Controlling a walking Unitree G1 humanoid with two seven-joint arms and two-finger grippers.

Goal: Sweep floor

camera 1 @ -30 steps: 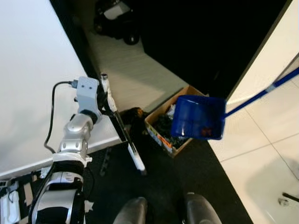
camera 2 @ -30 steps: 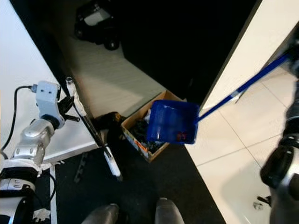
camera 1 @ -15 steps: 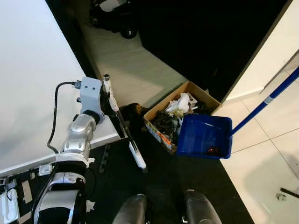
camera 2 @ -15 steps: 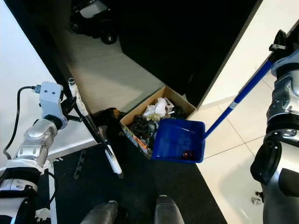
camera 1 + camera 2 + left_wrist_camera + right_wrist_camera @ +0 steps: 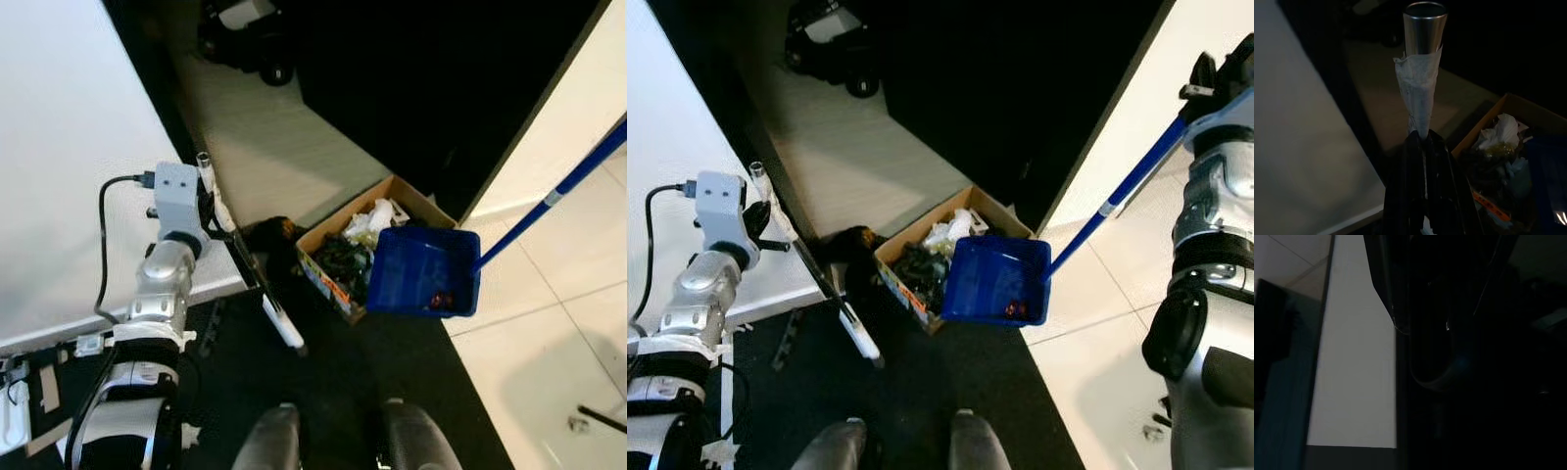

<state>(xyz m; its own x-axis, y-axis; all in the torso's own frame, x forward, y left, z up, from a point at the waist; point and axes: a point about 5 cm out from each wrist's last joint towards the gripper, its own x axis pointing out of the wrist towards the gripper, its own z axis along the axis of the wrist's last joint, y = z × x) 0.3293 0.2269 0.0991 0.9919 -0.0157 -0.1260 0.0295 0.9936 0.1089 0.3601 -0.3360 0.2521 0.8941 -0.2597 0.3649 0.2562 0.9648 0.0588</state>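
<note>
My left gripper (image 5: 1420,142) is shut on the broom handle (image 5: 1418,88), a silver tube wrapped in white tape. The broom (image 5: 250,279) slants down to the dark mat, its tip by the left end of a cardboard box (image 5: 343,259). That box is full of rubbish. A blue dustpan (image 5: 423,271) hangs at the box's right end, touching or just over its rim, with a little red debris inside. Its long blue handle (image 5: 1127,191) runs up to my right gripper (image 5: 1207,86), which is shut on it.
A white wall panel (image 5: 69,147) stands on the left. A black wheeled toy (image 5: 245,39) sits far back on the pale floor. White tiles (image 5: 558,333) lie to the right, with a small metal object (image 5: 578,423). My feet (image 5: 274,441) stand on the dark mat.
The dustpan has come down from above the box, where it was tilted, to the box's right end, uncovering the rubbish. The broom has stayed in my left gripper.
</note>
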